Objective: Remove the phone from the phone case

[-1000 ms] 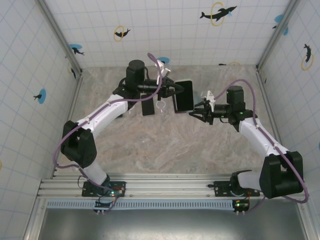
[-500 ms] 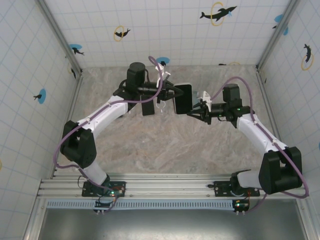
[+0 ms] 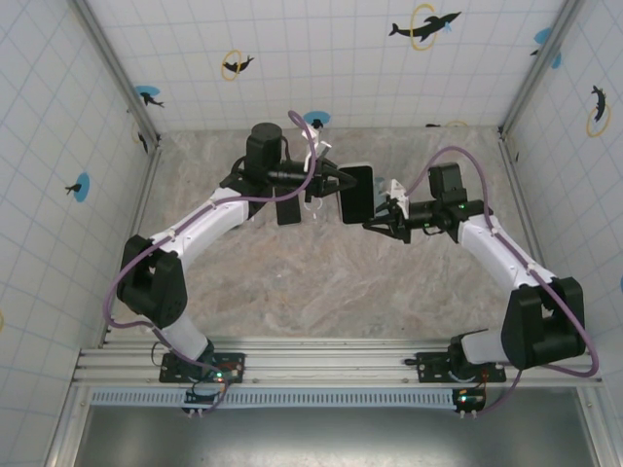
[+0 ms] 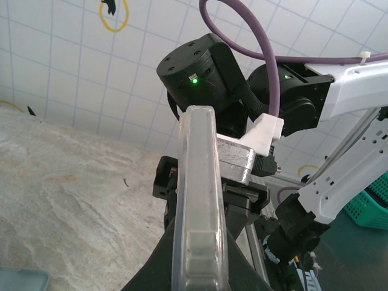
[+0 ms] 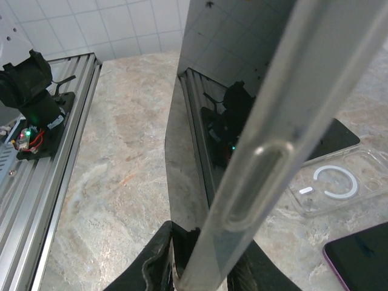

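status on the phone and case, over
left gripper jaws shut on cased phone, held aloft. right gripper jaws part open at its near corner. phone not yet out. dark phone, empty clear case lie beneath.

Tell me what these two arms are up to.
The left arm holds a cased phone up between them, above the marble table. The left claw is clamped on one edge, and the right claw is part open at the opposite lower corner. The phone sits in its clear case, not yet pulled out. Below them on the table lie a black phone and an empty clear case with a ring mark.
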